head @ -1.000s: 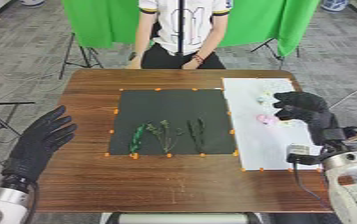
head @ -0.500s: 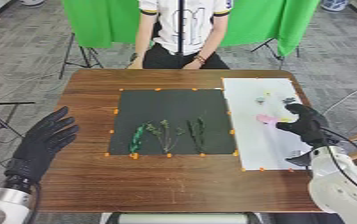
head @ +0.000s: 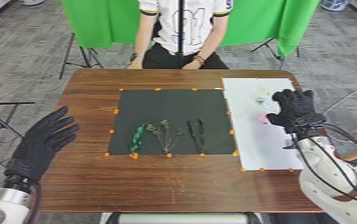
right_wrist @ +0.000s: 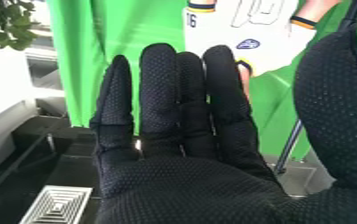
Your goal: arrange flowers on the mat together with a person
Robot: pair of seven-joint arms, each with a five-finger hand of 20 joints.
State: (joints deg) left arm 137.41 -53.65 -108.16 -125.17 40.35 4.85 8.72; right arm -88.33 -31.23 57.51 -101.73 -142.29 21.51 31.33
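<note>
In the head view, my left hand (head: 43, 137) is open over the table's left edge, away from the mat. My right hand (head: 297, 109) is over the right part of the white sheet (head: 261, 150), its fingers extended. The right wrist view gives its palm (right_wrist: 183, 187) with straight fingers and nothing held. On the black mat (head: 157, 107) lie a bright green leafy stem (head: 138, 138), a branching stem (head: 166, 135) and slim dark green stems (head: 200, 134). A pink flower (head: 264, 118) and a small pale flower (head: 261, 99) rest on the sheet, left of my right hand.
Orange tabs (head: 134, 156) mark the mat's edges. The brown table (head: 183, 182) extends around both mat and sheet. Cables hang along my right arm. A green cloth (head: 253, 30) hangs behind the table.
My right hand first drew back toward the right, then moved forward over the sheet, and its fingers are now slightly more closed. My left hand and the stems have stayed in place.
</note>
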